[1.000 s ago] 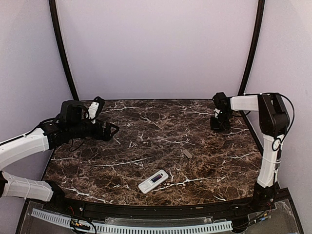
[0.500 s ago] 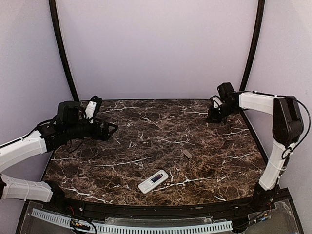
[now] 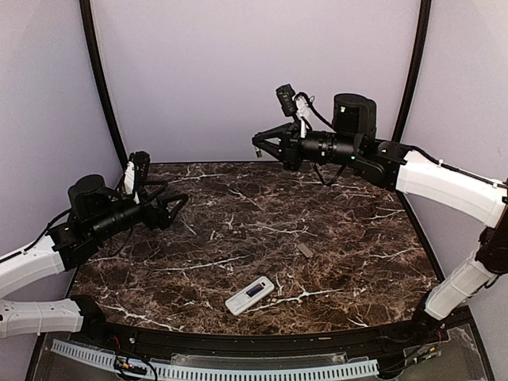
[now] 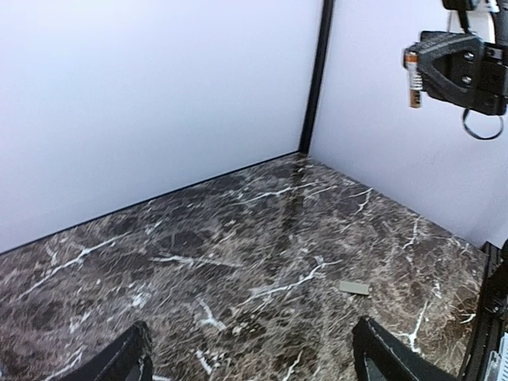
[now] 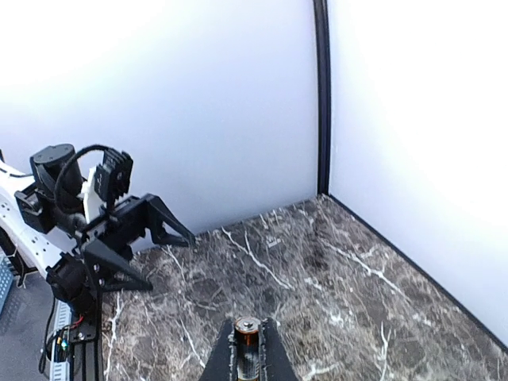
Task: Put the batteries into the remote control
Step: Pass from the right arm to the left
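Note:
The white remote control (image 3: 249,295) lies face up near the table's front edge, its display toward the right. My right gripper (image 3: 257,145) is raised high above the back middle of the table, pointing left. It is shut on a battery (image 5: 248,343), whose copper top shows between the fingers; the battery also shows in the left wrist view (image 4: 411,78). My left gripper (image 3: 176,208) is open and empty, raised well above the table's left side, pointing right. Its fingertips (image 4: 131,359) frame bare marble. The remote is out of both wrist views.
A small grey flat cover piece (image 3: 305,250) lies on the dark marble table (image 3: 238,238) right of centre, also in the left wrist view (image 4: 354,287). White walls and black frame posts (image 3: 101,87) enclose the back and sides.
My right arm has swung from the back right corner up and leftward, high over the back middle of the table. My left arm has risen slightly.

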You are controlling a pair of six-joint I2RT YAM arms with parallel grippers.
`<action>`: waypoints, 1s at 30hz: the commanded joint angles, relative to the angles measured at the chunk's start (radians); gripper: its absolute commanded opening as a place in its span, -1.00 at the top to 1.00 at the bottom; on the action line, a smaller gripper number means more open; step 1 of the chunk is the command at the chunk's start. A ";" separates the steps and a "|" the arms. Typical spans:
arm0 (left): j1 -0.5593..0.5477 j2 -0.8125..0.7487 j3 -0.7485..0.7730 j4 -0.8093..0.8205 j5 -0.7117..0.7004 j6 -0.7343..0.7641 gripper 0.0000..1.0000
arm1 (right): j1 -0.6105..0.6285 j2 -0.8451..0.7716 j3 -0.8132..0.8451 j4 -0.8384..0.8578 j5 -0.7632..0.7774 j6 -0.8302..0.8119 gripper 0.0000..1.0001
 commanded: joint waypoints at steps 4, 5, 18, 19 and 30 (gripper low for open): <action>-0.149 0.139 0.142 0.180 0.036 0.182 -0.73 | 0.134 0.047 0.041 0.296 0.025 -0.025 1.00; -0.152 0.152 0.150 0.223 0.049 0.154 -0.72 | 0.155 0.052 0.041 0.320 0.037 -0.026 1.00; -0.165 0.295 0.261 0.384 0.172 0.168 -0.17 | 0.240 0.083 0.018 0.400 0.123 -0.058 1.00; -0.165 0.296 0.263 0.388 0.181 0.172 -0.14 | 0.240 0.083 0.016 0.400 0.125 -0.058 1.00; -0.174 0.311 0.290 0.407 0.218 0.174 -0.19 | 0.240 0.091 0.019 0.374 0.123 -0.082 1.00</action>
